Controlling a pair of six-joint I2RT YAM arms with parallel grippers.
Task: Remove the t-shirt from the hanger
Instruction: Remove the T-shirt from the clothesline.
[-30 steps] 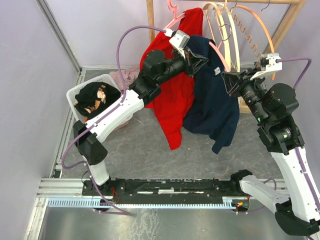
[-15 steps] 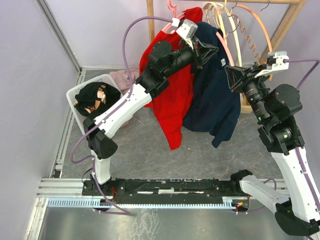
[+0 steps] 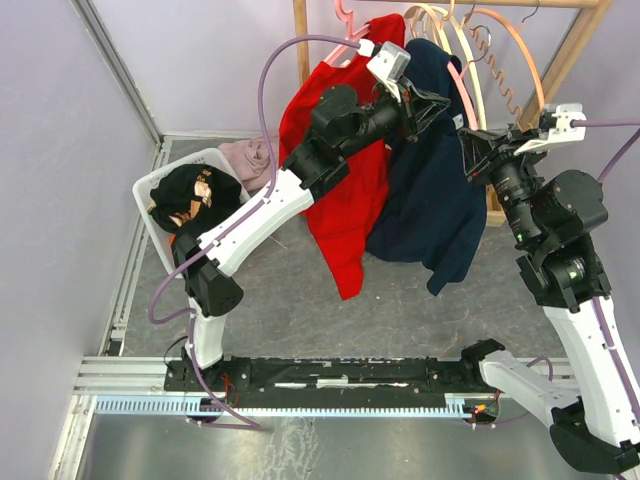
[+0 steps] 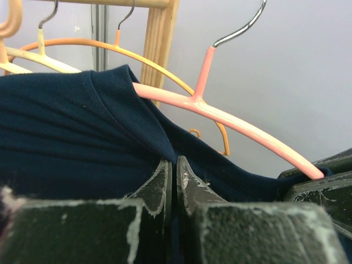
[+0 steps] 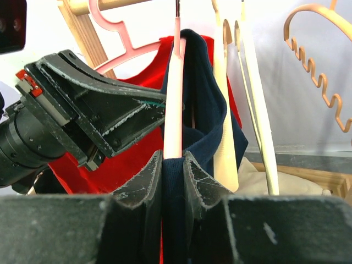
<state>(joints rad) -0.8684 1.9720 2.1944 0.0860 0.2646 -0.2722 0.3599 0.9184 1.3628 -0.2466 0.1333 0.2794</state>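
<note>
A navy t-shirt (image 3: pixel 430 200) hangs on a pink hanger (image 3: pixel 462 100) held off the wooden rack by my right gripper. In the left wrist view the t-shirt's collar (image 4: pixel 118 104) lies over the hanger's arm (image 4: pixel 236 121). My left gripper (image 4: pixel 175 165) is shut on a thin fold of the navy cloth just below the collar. From the top it sits high at the shirt's neck (image 3: pixel 432 103). My right gripper (image 5: pixel 173 159) is shut on the hanger's arm (image 5: pixel 175 99) where navy cloth (image 5: pixel 203 82) covers it. Its place from the top is at the shirt's right shoulder (image 3: pixel 472 150).
A red shirt (image 3: pixel 340 190) hangs just left of the navy one on another pink hanger. Several bare cream and orange hangers (image 3: pixel 500 60) crowd the wooden rack (image 3: pixel 300 40) to the right. A white basket (image 3: pixel 152 187) with dark clothes stands at the left.
My left gripper has gone up and to the right with the navy cloth, lifting the collar along the hanger. The right gripper has risen slightly and still holds.
</note>
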